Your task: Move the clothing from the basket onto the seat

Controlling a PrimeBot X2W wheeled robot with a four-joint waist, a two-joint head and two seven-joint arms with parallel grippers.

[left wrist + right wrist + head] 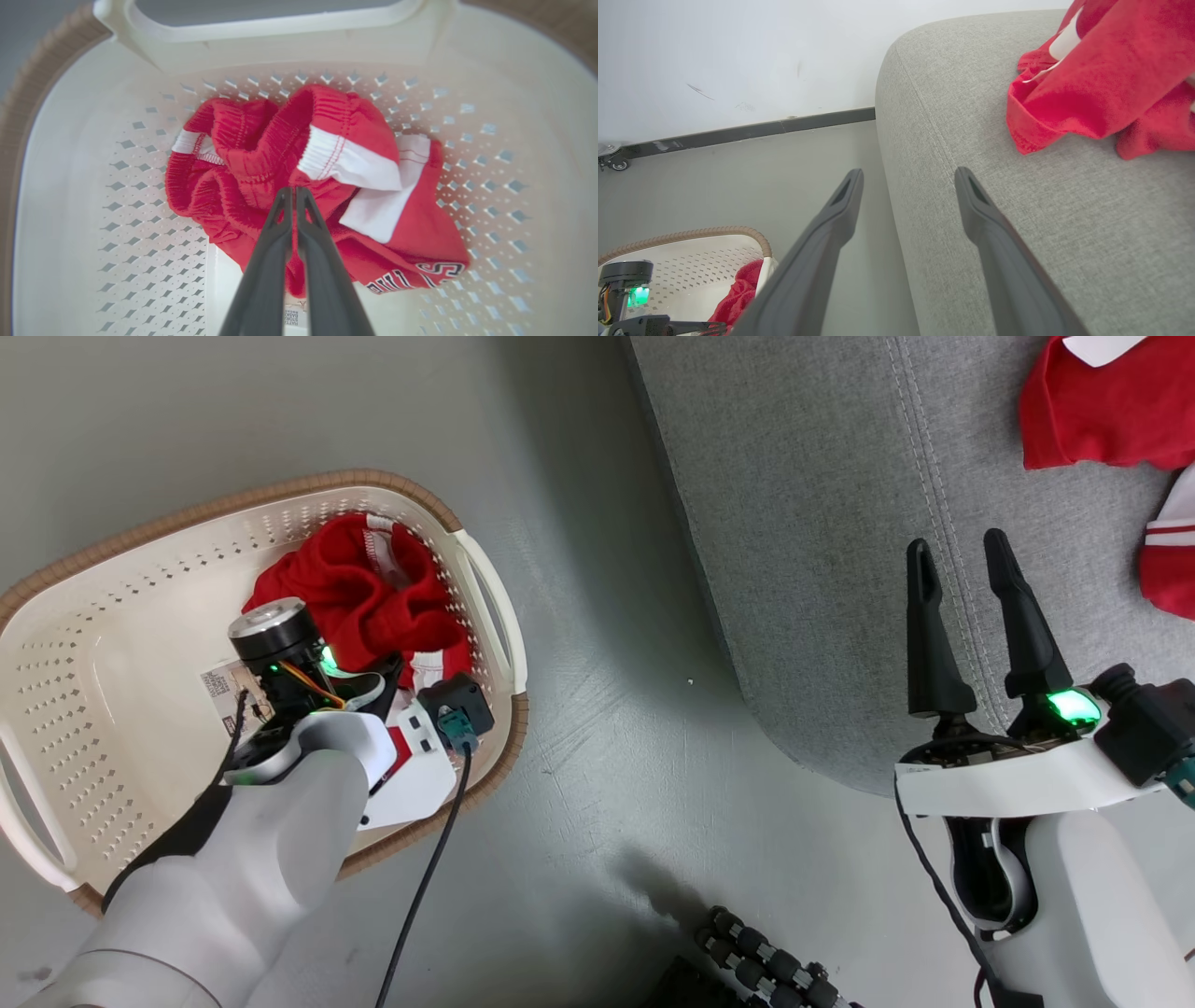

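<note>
The left gripper (294, 191) was clamped shut on a fold of the red garment (261, 140) in the basket (70, 186), cloth spreading from 9 to 4 o'clock around its tips. The right gripper (957, 543) gaped empty over the seat (803, 523), more clothes (1102, 411) at 1 o'clock.

**Cloth and plastic**

The clothing (261, 144) is soft red knit with ribbed white trim. The basket (70, 196) is smooth cream plastic, faintly glossy, its rim (280, 490) rough brown weave. The seat (803, 523) is matt, coarse grey fabric. The floor (597, 709) is smooth with a dull sheen.
</note>
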